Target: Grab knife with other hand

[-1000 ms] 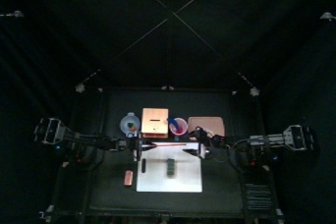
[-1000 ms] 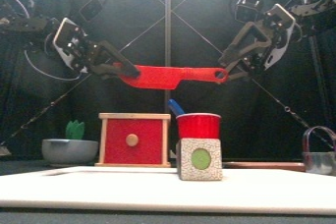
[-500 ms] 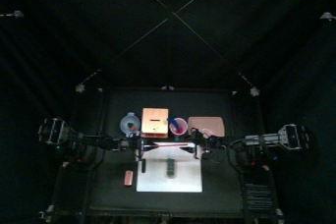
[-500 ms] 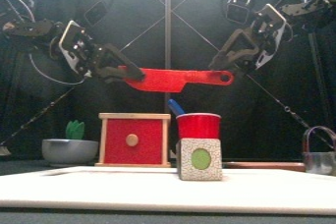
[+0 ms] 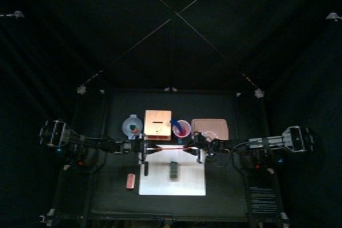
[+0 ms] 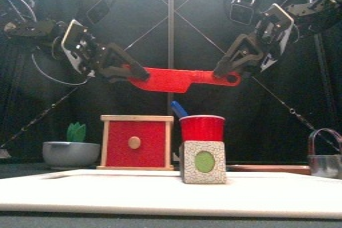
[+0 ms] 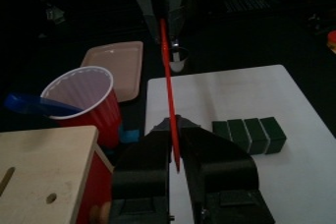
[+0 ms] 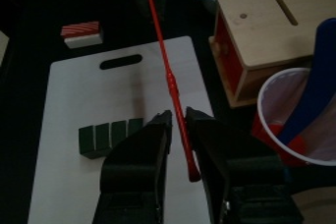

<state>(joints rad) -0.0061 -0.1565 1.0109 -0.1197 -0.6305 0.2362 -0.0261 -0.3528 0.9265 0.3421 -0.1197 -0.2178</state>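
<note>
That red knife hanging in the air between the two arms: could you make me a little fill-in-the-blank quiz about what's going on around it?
1. The knife is held up in the air by the left gripper at one end, and the right gripper closes on the ____ end.
2. Below it, the cup is coloured ____.
3. In the top view, the board under the knife is ____.

Missing words: other; red; white

hidden: knife [image 6: 178,77] ends inside tools | cut off: mug [image 6: 326,154]
</note>
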